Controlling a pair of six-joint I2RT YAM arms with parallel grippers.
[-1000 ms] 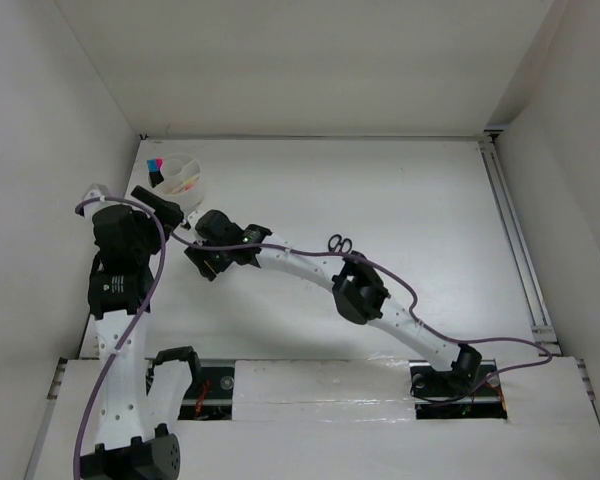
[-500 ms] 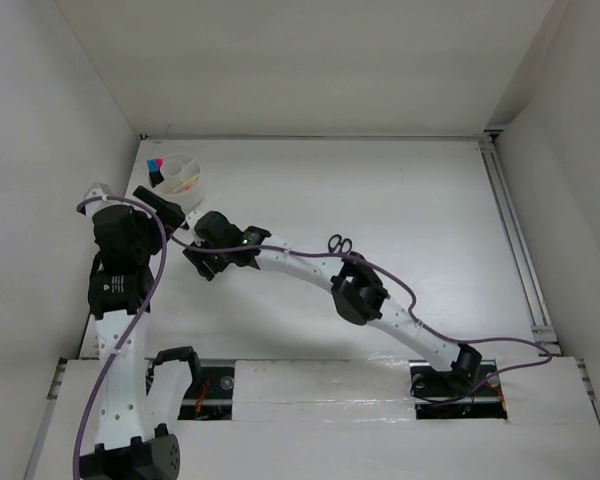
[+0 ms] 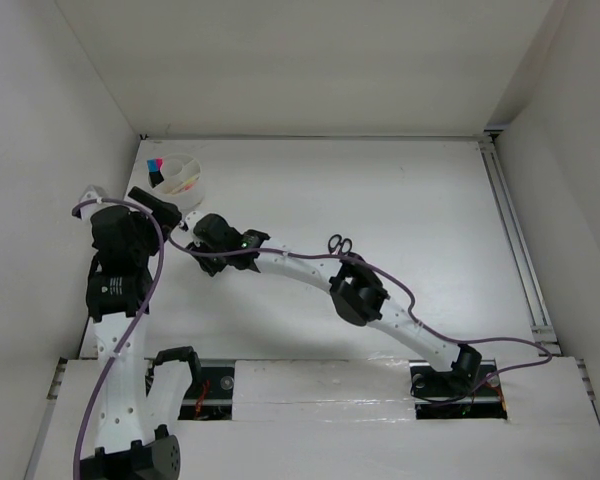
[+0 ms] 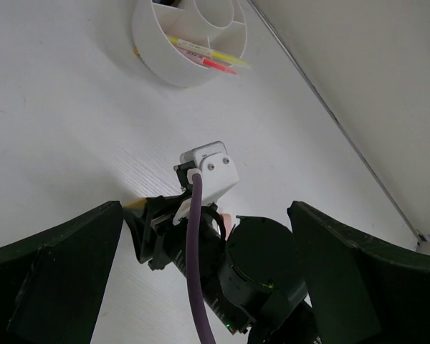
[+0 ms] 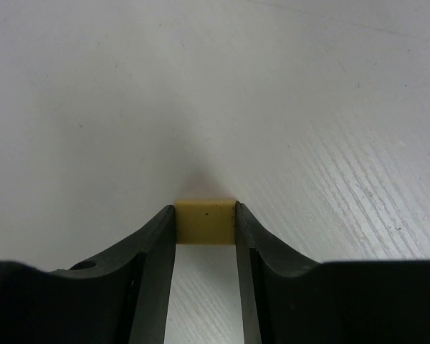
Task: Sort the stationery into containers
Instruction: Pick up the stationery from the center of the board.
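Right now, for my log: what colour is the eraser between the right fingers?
Tan eraser, clearest in the right wrist view.

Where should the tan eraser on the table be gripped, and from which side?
Grip the eraser across its two opposite flat sides, coming down from above. It lies flat on the table as a low block with parallel sides, so a pinch across it should seat squarely. The right hand brackets it this way, its fingers against both sides.
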